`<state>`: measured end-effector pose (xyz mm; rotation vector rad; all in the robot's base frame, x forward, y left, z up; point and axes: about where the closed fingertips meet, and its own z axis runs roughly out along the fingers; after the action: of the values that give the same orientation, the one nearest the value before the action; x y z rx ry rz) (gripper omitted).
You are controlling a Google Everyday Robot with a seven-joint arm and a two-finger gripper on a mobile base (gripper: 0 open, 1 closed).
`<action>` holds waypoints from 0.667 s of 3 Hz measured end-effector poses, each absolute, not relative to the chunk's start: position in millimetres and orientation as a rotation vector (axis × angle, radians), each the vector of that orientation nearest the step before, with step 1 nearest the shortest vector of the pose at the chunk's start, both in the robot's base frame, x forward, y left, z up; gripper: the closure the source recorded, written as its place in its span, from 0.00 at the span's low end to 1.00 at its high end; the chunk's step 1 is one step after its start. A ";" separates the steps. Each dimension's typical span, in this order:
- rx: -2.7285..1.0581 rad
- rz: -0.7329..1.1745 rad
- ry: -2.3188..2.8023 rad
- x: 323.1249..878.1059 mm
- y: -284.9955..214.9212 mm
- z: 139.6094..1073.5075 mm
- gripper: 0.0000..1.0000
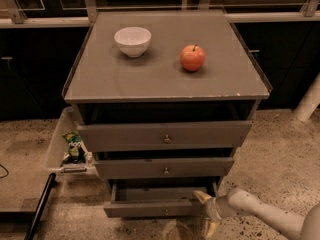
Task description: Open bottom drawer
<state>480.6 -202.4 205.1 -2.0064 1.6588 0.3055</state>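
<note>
Camera view puts the tool (pixel 206 213) low at the right, just above the speckled floor (pixel 280 169). We see its two pale fingers (pixel 202 198) spread apart, one above the other, with nothing held between them. The upper finger sits right by the right end of the bottom drawer (pixel 150 209); we cannot tell whether it touches the front panel. The white arm (pixel 260 211) runs off from the tool toward the lower right corner. The bottom drawer stands partly open, its plain grey inside showing behind the narrow front, and its small round knob (pixel 166 212) lies at centre, left of the tool and apart from it. Above it we find the middle drawer (pixel 200 167) and then the top drawer (pixel 210 133), each wider than the one beneath and each standing a little forward of the frame. All three belong to a grey bench (pixel 165 81), on whose flat top a red apple (pixel 192 57) rests to the right and a white bowl (pixel 132 40) to the left, well apart. Left of the drawers a clear plastic bin (pixel 57 139) sits on the floor with a green packet (pixel 74 145) inside.
</note>
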 end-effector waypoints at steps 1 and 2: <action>-2.002 0.276 1.689 497.9 -201.2 189.8 0.00; -1.999 0.273 1.723 512.6 -200.9 172.2 0.00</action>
<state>512.6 -200.9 172.2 -1.9985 1.7230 0.2735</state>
